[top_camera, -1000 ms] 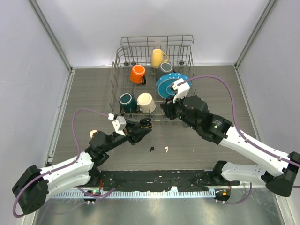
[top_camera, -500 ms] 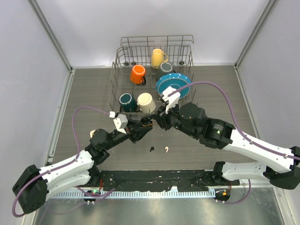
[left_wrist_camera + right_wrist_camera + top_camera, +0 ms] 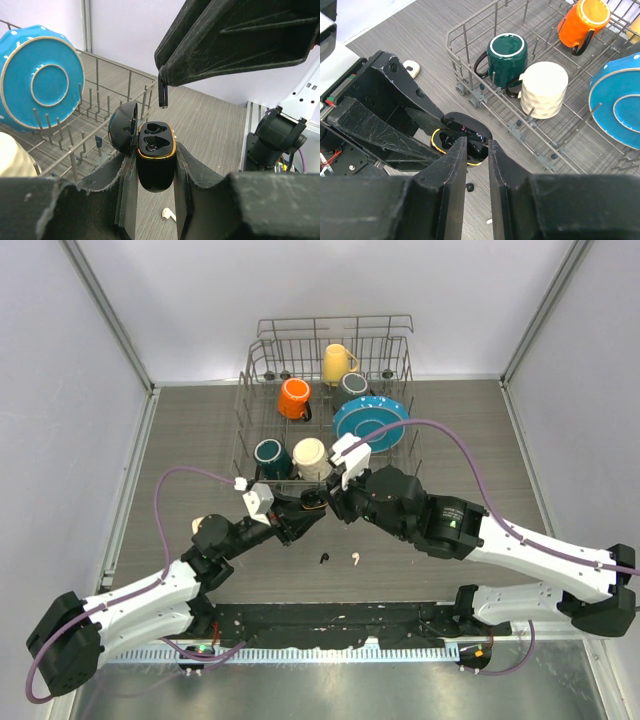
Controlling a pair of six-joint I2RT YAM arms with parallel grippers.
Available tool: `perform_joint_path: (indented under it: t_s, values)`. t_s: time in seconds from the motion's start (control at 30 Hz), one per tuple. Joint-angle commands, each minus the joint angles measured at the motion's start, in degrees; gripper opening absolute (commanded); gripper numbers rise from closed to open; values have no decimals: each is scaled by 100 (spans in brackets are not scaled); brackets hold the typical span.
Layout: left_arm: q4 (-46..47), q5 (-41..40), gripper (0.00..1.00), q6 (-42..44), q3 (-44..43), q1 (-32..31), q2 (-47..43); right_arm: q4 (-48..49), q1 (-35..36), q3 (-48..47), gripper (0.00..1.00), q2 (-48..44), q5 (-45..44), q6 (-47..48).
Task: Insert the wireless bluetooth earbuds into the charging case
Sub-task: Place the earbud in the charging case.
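My left gripper (image 3: pixel 155 155) is shut on the black charging case (image 3: pixel 156 142), which has a gold rim and an open lid; both sockets look empty. My right gripper (image 3: pixel 165 75) hangs just above the case, shut on a black earbud (image 3: pixel 162 94) whose stem points down at it. In the top view the left gripper (image 3: pixel 298 518), the case (image 3: pixel 312 502) and the right gripper (image 3: pixel 333 503) meet at mid table. In the right wrist view my right gripper (image 3: pixel 477 145) is over the case (image 3: pixel 470 131). A black earbud (image 3: pixel 322 559) and a white earbud (image 3: pixel 355 560) lie on the table.
A wire dish rack (image 3: pixel 400 345) stands just behind, holding orange (image 3: pixel 294 397), yellow (image 3: pixel 336 362), dark green (image 3: pixel 268 455) and cream (image 3: pixel 311 457) mugs and a blue plate (image 3: pixel 368 420). A small white object (image 3: pixel 199 524) lies by the left arm.
My right gripper has swung left from beside the rack to just above the case. My left gripper has kept the case in almost the same spot.
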State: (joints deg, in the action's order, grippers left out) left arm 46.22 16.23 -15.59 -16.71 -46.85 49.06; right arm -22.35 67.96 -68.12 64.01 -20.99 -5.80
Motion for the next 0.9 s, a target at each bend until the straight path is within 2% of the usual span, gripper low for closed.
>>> perform_joint_path:
  t_s: [0.0, 0.57, 0.87]
  values:
    - [151, 47, 0, 118, -245, 9, -81, 152, 77, -26, 1, 85, -177, 114]
    - [107, 82, 0, 162, -227, 9, -204, -15, 305, -35, 1, 305, -467, 422]
    - [124, 109, 0, 153, -245, 9, -195, -85, 595, -26, 1, 419, -959, 703]
